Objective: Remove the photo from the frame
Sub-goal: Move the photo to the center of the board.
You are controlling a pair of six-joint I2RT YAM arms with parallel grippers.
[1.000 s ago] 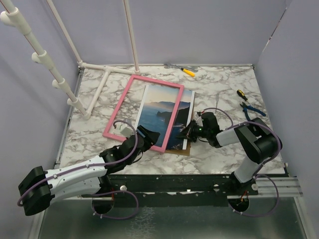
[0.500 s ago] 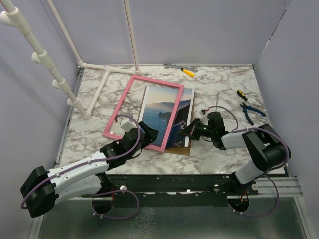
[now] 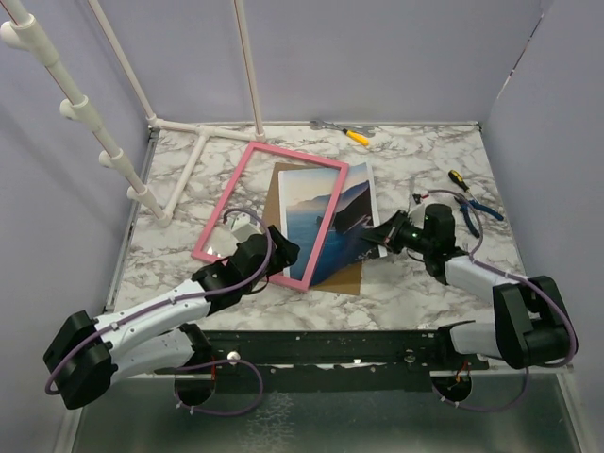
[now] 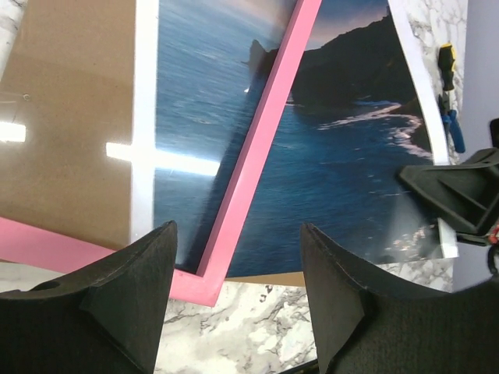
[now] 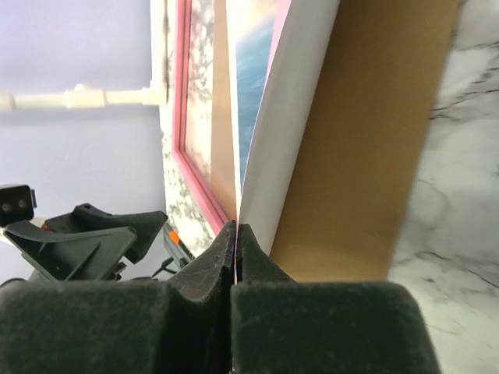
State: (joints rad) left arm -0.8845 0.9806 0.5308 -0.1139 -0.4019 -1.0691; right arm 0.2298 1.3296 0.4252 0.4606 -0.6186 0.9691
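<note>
The pink frame (image 3: 247,193) lies flat on the marble table, its right rail (image 4: 265,132) crossing over the photo (image 3: 326,222). This lake-and-mountain print sticks out to the right over the brown backboard (image 3: 345,279). My right gripper (image 3: 385,229) is shut on the photo's right edge, which is slightly lifted. In the right wrist view the gripper (image 5: 235,234) pinches the thin sheet next to its white margin (image 5: 292,117). My left gripper (image 3: 281,249) hangs open over the frame's near right corner, holding nothing, and the wrist view shows its gap (image 4: 238,312) above the corner and bare marble.
A white pipe rack (image 3: 203,151) stands at the back left. A yellow-handled screwdriver (image 3: 357,136) lies at the back edge. Another screwdriver (image 3: 458,179) and blue pliers (image 3: 477,208) lie to the right, close behind my right arm.
My right gripper shut on the photo's edge and drew back to the right, dragging the print farther out from under the frame and turning it. The left gripper crept forward slightly.
</note>
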